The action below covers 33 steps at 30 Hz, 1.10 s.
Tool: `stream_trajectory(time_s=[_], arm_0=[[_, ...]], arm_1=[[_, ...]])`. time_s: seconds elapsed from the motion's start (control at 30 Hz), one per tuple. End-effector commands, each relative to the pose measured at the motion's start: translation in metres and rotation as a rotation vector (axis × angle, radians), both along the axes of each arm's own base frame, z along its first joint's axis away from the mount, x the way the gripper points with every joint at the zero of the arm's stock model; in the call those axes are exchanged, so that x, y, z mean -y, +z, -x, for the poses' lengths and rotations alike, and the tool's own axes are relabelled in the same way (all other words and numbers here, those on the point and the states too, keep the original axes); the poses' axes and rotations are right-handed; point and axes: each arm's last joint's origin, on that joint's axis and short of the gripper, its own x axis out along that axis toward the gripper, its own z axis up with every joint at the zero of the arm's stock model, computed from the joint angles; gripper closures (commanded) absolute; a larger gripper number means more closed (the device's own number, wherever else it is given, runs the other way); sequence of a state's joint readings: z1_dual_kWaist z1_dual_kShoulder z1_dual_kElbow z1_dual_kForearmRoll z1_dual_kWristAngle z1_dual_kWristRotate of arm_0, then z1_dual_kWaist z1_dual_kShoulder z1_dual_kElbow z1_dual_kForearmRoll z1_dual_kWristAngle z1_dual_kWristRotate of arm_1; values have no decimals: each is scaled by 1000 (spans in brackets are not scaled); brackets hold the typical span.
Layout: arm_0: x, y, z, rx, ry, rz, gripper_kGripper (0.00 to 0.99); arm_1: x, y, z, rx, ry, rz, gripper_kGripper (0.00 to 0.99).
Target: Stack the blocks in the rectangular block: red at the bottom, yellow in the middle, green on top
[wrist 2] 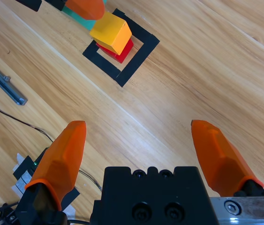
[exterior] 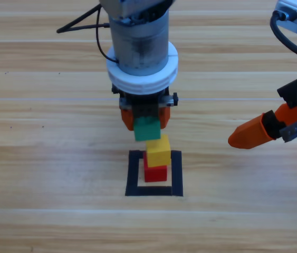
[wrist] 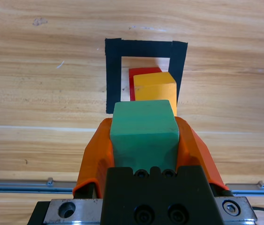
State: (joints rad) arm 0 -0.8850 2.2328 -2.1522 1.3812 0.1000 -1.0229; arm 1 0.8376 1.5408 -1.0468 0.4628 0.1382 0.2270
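High view: we see the left arm descending from the top edge at the picture's middle, its grey cylindrical forearm pointing almost straight down at the wooden desk [exterior: 42, 158]. The left gripper [exterior: 147, 126] hangs just behind the flat hollow square of black tape [exterior: 133, 174], its orange jaws closed against two opposite faces of the small teal-green cube [exterior: 146, 128], which is carried clear of the desk.

Inside the tape square, we find the small bright red cube [exterior: 155, 173] resting on the desk, with the small plain yellow cube [exterior: 159, 150] stacked on it and turned slightly out of line with it. The teal-green cube sits just behind and above the yellow cube's far top edge; we cannot tell whether the two touch.

Left wrist view: looking along the jaws, we see the teal-green cube [wrist: 144, 136] filling the gap between them, with the yellow cube [wrist: 155, 91] and a strip of the red cube [wrist: 139, 77] beyond it inside the tape square [wrist: 114, 75].

The right arm waits at the right edge of the high view, its right gripper [exterior: 254, 133] tilted low over bare desk, well apart from the stack. Right wrist view: its jaws [wrist 2: 141, 157] stand wide apart and hold nothing.
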Motion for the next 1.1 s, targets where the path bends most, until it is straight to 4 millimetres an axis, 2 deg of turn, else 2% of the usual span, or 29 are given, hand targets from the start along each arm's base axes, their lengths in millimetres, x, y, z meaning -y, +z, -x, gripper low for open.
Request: stream_trajectory(time_s=[0.03,0.7,1.1], arm_0=[[17,-26,-4,-17,-12,-45,961],[30,-47,-15,-27,-41,-61,962],[28,-37,-13,-15,-53,-46,962]], arm_1=[[11,3,0,16,-12,-18,7],[11,3,0,13,-12,-15,7],[11,3,0,12,-11,-12,7]])
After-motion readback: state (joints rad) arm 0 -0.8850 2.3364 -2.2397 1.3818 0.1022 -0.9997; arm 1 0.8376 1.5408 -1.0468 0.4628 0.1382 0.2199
